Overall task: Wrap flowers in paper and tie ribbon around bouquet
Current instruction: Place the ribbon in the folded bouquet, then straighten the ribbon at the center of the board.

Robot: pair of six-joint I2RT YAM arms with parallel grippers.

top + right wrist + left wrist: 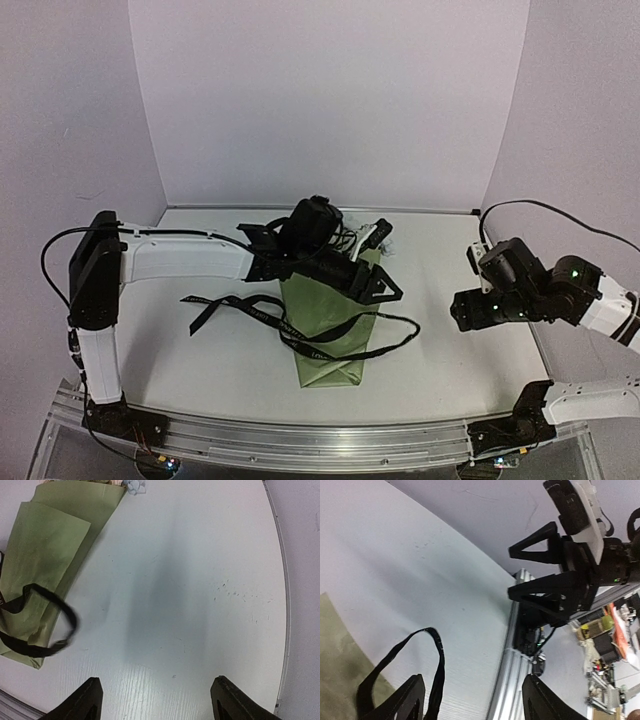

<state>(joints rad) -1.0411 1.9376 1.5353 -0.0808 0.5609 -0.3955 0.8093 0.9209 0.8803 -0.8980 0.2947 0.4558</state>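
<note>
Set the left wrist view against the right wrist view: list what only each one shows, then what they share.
Only the left wrist view: the right pincer seen from outside, jaws open, hanging in the air, plus the metal rail and bench clutter beyond. Only the right wrist view: a pale blue bloom at the wide end of the green paper. Both: that paper, a loop of black ribbon reaching past its edge, the white table, and each camera's own fingers, spread apart.
</note>
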